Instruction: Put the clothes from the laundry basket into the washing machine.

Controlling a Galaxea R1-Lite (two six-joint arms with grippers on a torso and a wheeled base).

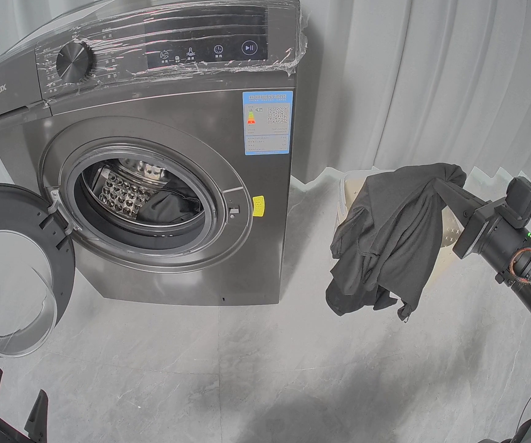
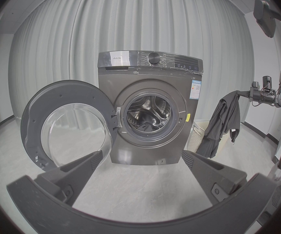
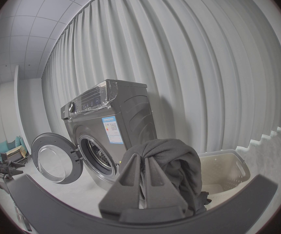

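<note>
The washing machine (image 1: pixel 266 241) stands, its door (image 1: pixel 8 207) wide open, a dark garment (image 1: pixel 168 208) in its drum. The right pincer (image 1: pixel 456 187), clamped on dark clothes (image 1: pixel 394 232), dangles them over the laundry basket (image 1: pixel 449 232) alongside. The left pincer (image 1: pixel 18 384) gapes empty, low.

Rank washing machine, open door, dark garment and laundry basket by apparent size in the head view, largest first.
1. washing machine
2. open door and dark garment: about alike, unranked
3. laundry basket, mostly hidden

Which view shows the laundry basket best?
The right wrist view: the laundry basket shows its rim, perforated wall and inside. In the head view the dark garment covers most of it; the left wrist view shows a sliver beside the washing machine.
</note>
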